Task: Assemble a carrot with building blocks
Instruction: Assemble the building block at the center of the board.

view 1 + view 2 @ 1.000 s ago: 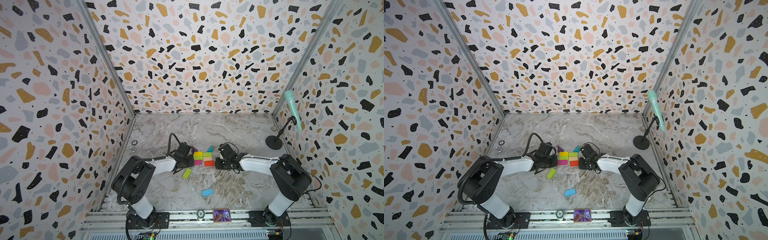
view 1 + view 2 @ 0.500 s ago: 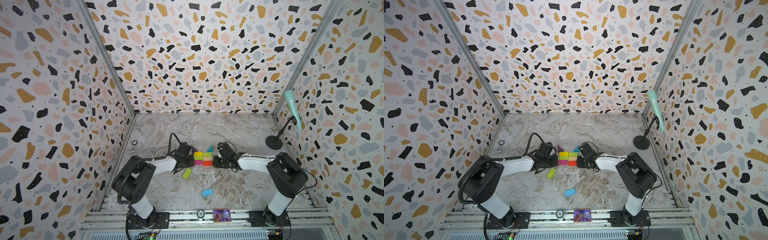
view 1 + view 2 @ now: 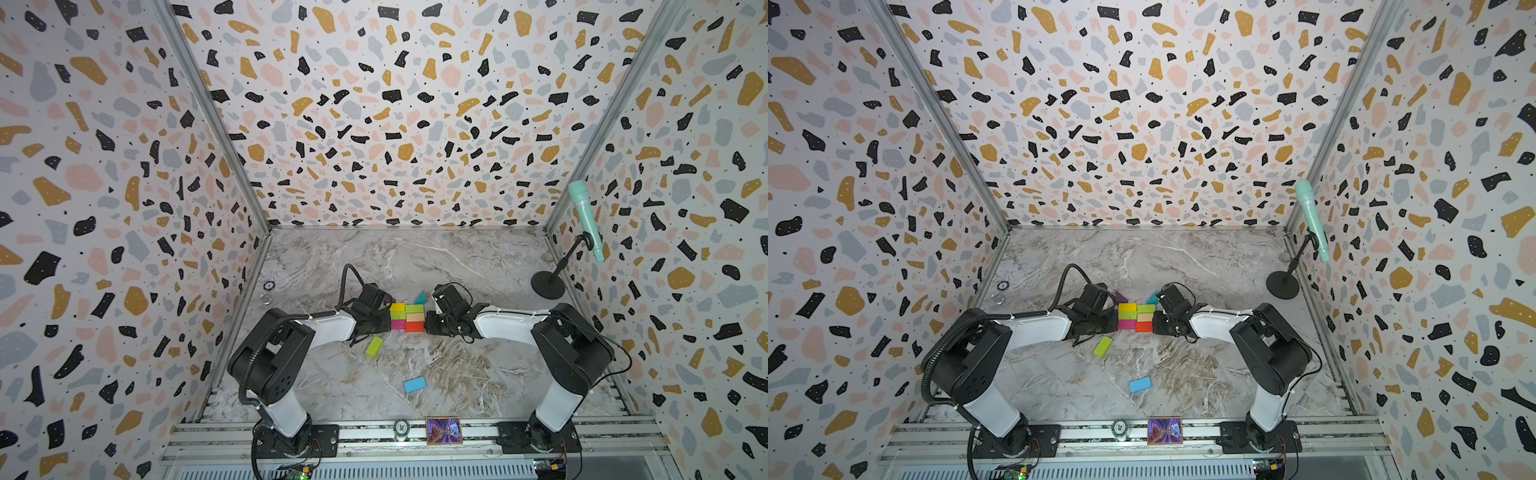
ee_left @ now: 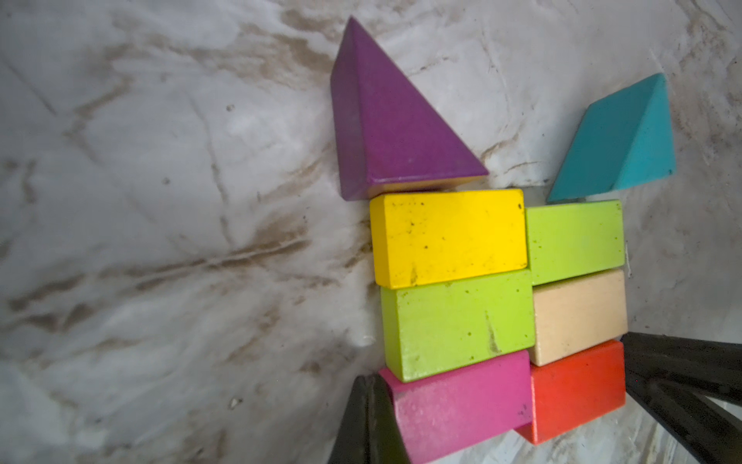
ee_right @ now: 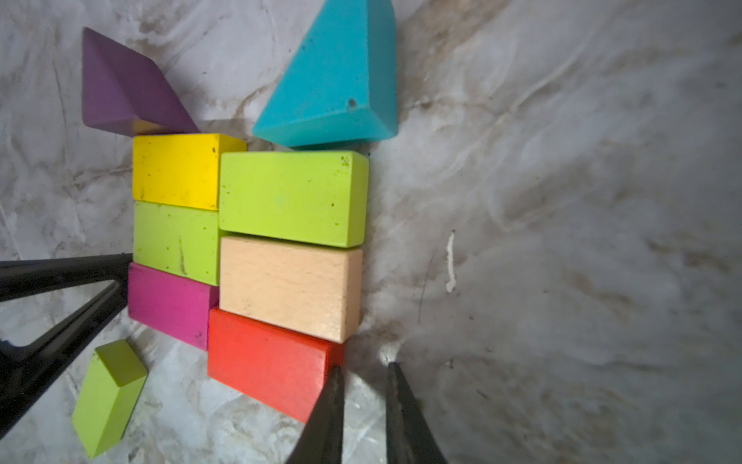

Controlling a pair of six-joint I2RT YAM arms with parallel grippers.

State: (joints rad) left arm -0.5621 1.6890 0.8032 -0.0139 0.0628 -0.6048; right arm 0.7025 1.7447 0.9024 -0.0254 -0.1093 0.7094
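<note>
The carrot's body (image 3: 406, 316) lies flat in two rows: yellow (image 4: 447, 237), lime green (image 4: 457, 329) and magenta (image 4: 461, 405) beside lime green (image 5: 293, 197), tan (image 5: 289, 285) and red (image 5: 269, 361). A purple triangle (image 4: 385, 120) and a teal triangle (image 5: 337, 80) sit at the far end. My left gripper (image 4: 369, 383) is shut, its tips against the magenta block's outer end. My right gripper (image 5: 363, 371) is slightly open and holds nothing; one finger touches the red block's outer end. A loose lime green block (image 3: 374, 346) and a light blue block (image 3: 414, 385) lie nearer the front.
A mint microphone on a black stand (image 3: 547, 284) is at the back right by the wall. A small ring (image 3: 269, 285) lies near the left wall. The front rail carries a round token (image 3: 401, 427) and a small picture card (image 3: 444, 430).
My right gripper has slid left up to the red block's end, nudging it in line with the stack. The left gripper has stayed at the magenta block.
</note>
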